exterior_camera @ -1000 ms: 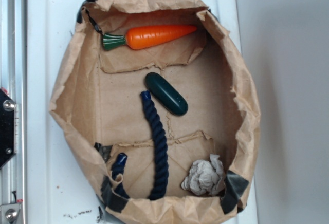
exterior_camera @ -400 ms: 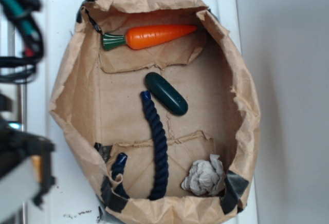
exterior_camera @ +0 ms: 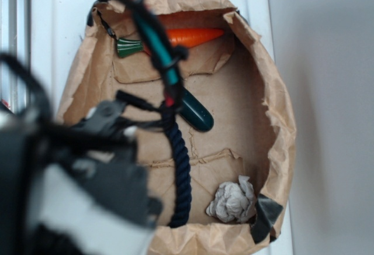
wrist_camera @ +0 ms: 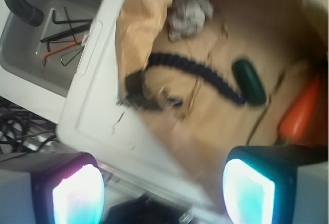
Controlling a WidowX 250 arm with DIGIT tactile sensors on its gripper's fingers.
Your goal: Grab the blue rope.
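The blue rope is a thick navy twisted rope. It lies curved on the floor of the brown paper bag, running from the centre to the near wall. Its lower-left end is hidden behind my blurred arm. In the wrist view the rope shows only in part, ahead of the fingers. My gripper is open and empty, jaws wide apart, above the bag's left edge and the white lid, well short of the rope.
A dark green capsule touches the rope's upper end. An orange toy carrot lies at the bag's far end. A crumpled paper wad sits near the front right. A grey tray of hex keys lies beside the white lid.
My arm has swung in from the left and now covers the bag's left side and the rope's lower-left end. The rope and other objects have not moved.
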